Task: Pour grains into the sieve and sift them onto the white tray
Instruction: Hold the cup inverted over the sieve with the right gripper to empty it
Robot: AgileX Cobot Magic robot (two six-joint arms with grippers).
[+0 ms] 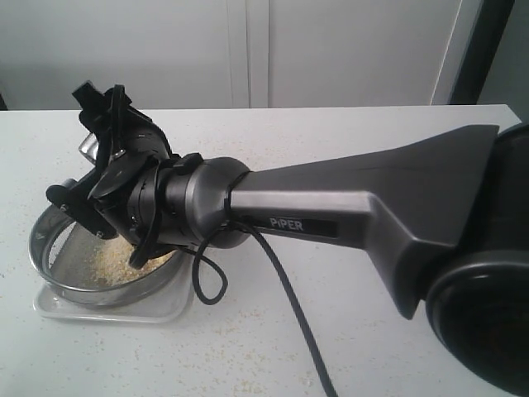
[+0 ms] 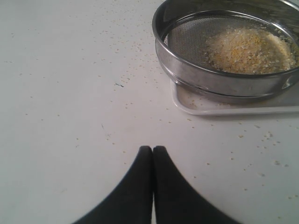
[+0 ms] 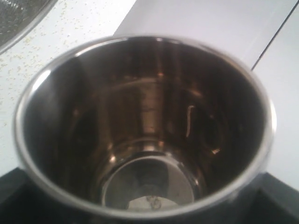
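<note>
The sieve (image 2: 219,81) rests on the white tray (image 2: 233,106), with a heap of grains (image 2: 250,49) lying on its mesh. In the exterior view the sieve (image 1: 50,258), the grains (image 1: 111,265) and the tray (image 1: 107,311) sit at the left, partly hidden by my right arm. My right gripper (image 1: 87,153) is shut on a small steel cup (image 1: 86,145), held tilted just above and behind the sieve. The cup's inside (image 3: 145,121) looks empty. My left gripper (image 2: 153,149) is shut on nothing, low over the bare table, short of the tray.
Stray grains speckle the white tabletop (image 1: 248,347) around the tray. My right arm (image 1: 347,207) stretches across the middle of the table, and its black cable (image 1: 285,306) hangs down to the surface. A white wall (image 1: 331,50) stands behind the table.
</note>
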